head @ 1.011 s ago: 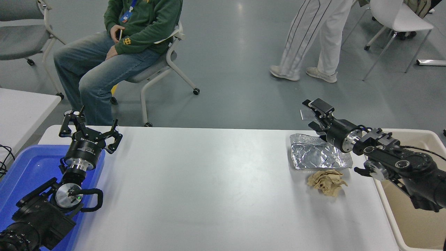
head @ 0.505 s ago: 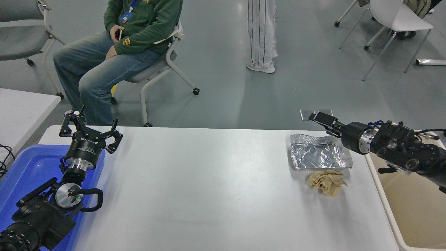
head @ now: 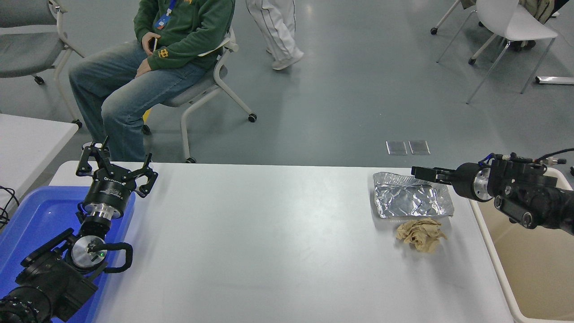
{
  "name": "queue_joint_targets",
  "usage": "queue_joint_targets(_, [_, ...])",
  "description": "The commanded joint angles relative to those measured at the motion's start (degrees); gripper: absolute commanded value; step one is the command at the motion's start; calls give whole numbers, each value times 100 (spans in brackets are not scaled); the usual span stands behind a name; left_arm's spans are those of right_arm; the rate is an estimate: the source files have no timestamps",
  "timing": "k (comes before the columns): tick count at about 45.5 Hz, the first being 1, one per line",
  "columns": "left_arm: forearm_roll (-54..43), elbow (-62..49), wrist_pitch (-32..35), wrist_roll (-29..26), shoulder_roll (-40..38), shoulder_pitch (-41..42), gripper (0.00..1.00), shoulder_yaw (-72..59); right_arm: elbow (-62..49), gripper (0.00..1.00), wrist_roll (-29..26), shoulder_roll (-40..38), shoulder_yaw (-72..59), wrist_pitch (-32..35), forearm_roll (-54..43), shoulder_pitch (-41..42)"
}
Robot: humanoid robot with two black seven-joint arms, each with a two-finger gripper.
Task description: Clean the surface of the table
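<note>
The table surface (head: pixel 269 237) is a wide white top. On its right part lies a crumpled silver foil sheet (head: pixel 410 199), and just in front of it a crumpled wad of brown paper (head: pixel 420 233). My right gripper (head: pixel 416 170) reaches in from the right edge and points left, low over the foil's far right corner. I see it edge-on, so its state does not show. My left gripper (head: pixel 114 163) is parked open at the lower left, over a blue bin, holding nothing.
A blue bin (head: pixel 31 224) sits under the left arm and a beige bin (head: pixel 533 273) stands at the table's right end. A smaller white table (head: pixel 27 139) is at far left. A person sits on a chair (head: pixel 215 76) beyond the far edge; another walks past.
My right arm has dropped and turned, bringing the gripper from above the far edge down to just over the foil. The walking person has moved left. The left arm has not moved.
</note>
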Motion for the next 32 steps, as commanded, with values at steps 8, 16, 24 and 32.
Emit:
queue_joint_targets(8, [-1, 1, 8, 0, 0, 0, 100, 0, -930, 99, -2, 628, -1101, 109, -104, -183])
queue_joint_targets(16, [-1, 1, 0, 0, 0, 0, 100, 0, -1194, 99, -2, 636, -1172, 416, -95, -341])
queue_joint_targets(24, [-1, 1, 0, 0, 0, 0, 100, 0, -1335, 99, -10, 628, -1146, 584, -95, -490])
queue_joint_targets(32, [-1, 1, 0, 0, 0, 0, 100, 0, -1598, 99, -19, 610, -1102, 742, -16, -719])
